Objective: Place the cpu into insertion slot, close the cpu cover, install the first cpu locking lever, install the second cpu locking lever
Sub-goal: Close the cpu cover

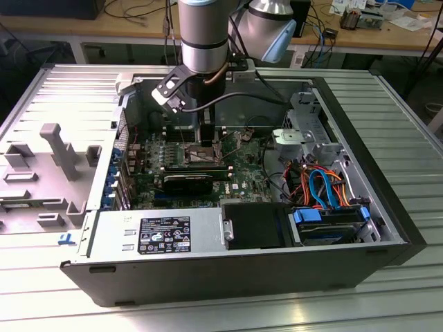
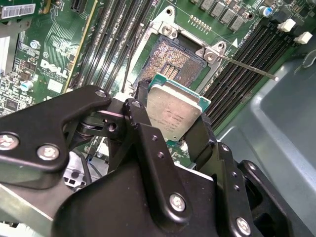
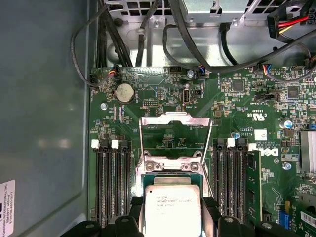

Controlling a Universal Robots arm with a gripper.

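Here, gripper [image 2: 173, 119] clamped on cpu [image 2: 174, 111] near bare insertion slot [image 2: 173, 59]; first wrist view: cpu cover [image 3: 175, 121] raised.

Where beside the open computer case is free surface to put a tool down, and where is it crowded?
Free: the ribbed table at the exterior view's right of the case, and along the case's near wall. Crowded: the grey fixture at that view's left, the cables beside the drive cage, and the insertion slot, where the gripper holds the cpu.

Dull grey metal cpu [image 2: 174, 112] top, shiny metal cpu cover [image 3: 175, 120], matt grn board [image 3: 237, 98].
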